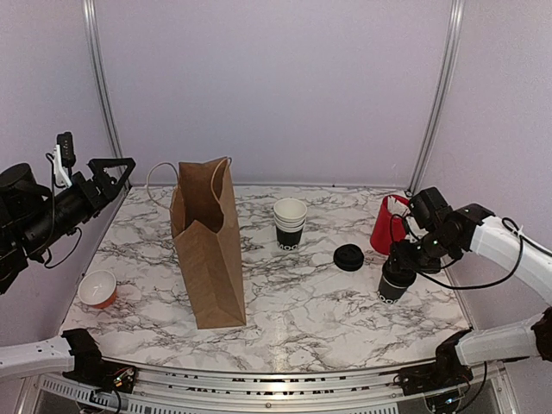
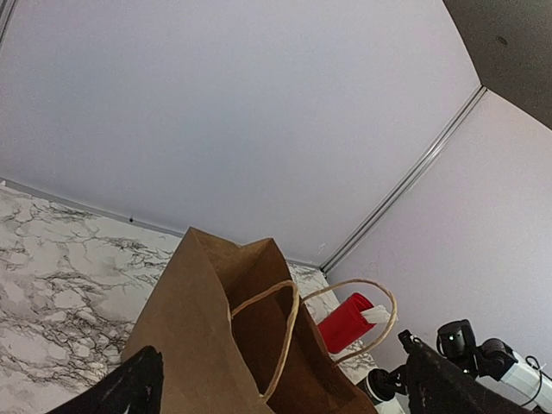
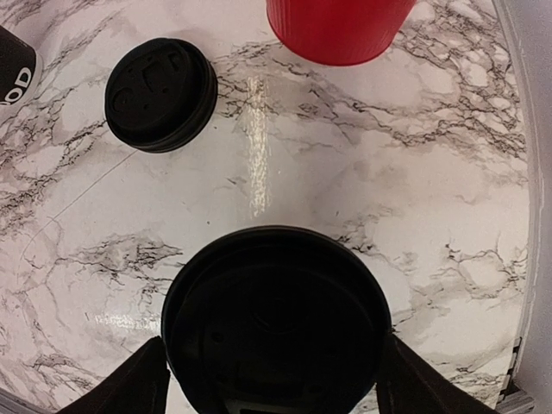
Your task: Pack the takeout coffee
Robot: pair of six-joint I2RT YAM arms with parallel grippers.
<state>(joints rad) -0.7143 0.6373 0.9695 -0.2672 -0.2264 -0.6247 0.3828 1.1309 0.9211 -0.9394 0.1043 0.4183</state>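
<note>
Coffee in its lidded black cup (image 1: 396, 280) stands upright on the right side of the marble table (image 1: 328, 319), just in front of a red cup (image 1: 384, 226) and near a loose black lid (image 1: 348, 257). The right gripper (image 1: 401, 261) is down over it, and in the wrist view its fingers (image 3: 129, 388) flank the lid on both sides, very close to the rim. Whether they press on the cup or only bracket it cannot be told from these views. The cup's base seems to be on the table, so the step in hand looks like the pickup, the first part of packing. The brown paper bag (image 1: 207, 250) stands open-topped well to the left, past a stack of lidless cups (image 1: 290, 224). The left gripper (image 1: 121, 172) hangs high at the left edge, its fingers spread wide and holding nothing, pointing nearly level across the table. Next comes a firm, level squeeze below the lid, then a straight lift that keeps the cup upright. The carry must clear the loose lid and the stack and come in over the bag's narrow opening and handles.
</note>
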